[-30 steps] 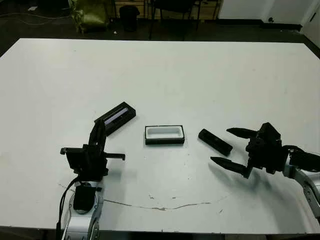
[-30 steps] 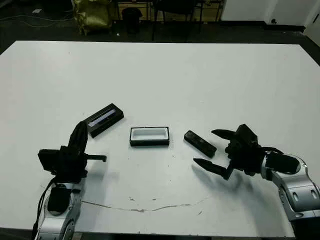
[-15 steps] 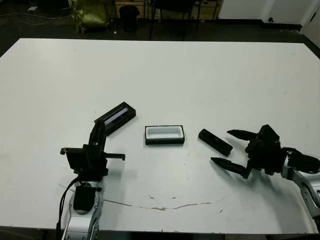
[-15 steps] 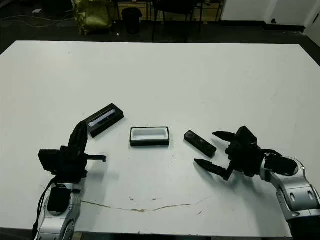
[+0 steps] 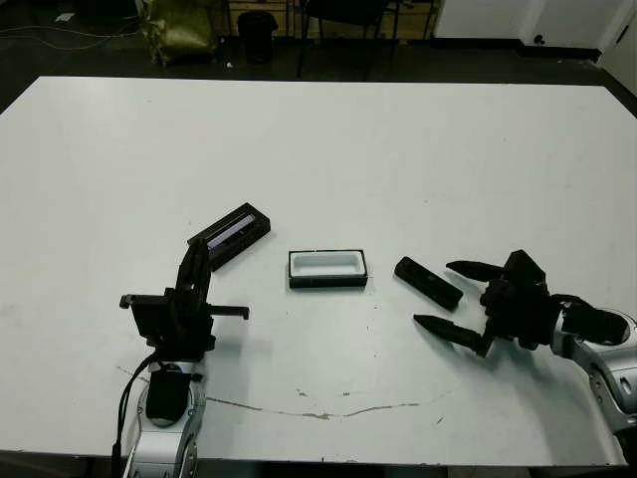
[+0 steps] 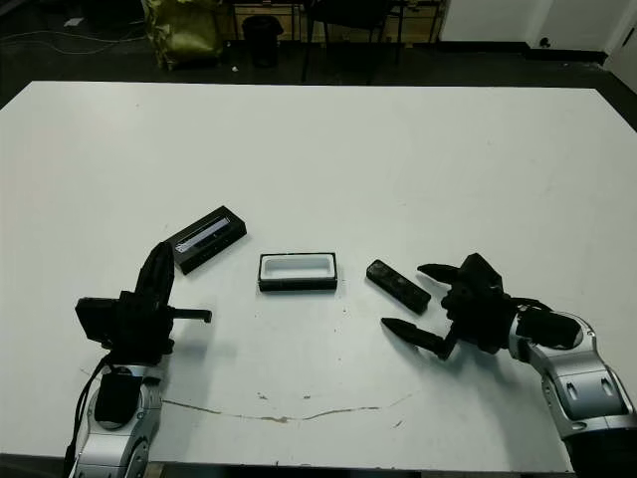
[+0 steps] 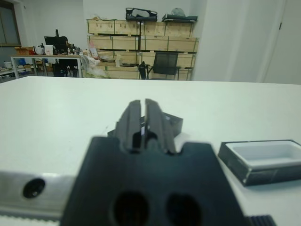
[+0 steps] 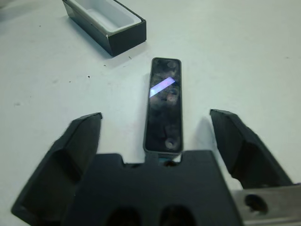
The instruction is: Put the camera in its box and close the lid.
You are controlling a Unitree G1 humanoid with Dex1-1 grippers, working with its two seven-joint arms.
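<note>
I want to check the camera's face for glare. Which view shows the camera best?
The right wrist view: the camera fills the middle between the open right gripper's fingers, its glossy face and a bright reflection clear. Both eye views show it only as a small dark bar; the left wrist view misses it.

In the left wrist view the closed black fingers (image 7: 141, 123) of the left gripper (image 7: 143, 106) cover most of the flat black lid (image 7: 175, 123), leaving only a corner of it showing, and the shallow black box with white lining (image 7: 263, 160) is cut by the picture's edge. In the right wrist view the near end of the slim glossy black camera (image 8: 163, 103) slips behind the right gripper (image 8: 160, 136) and its black body. The right arm's silver forearm (image 5: 619, 368) runs off the head view's edge.
</note>
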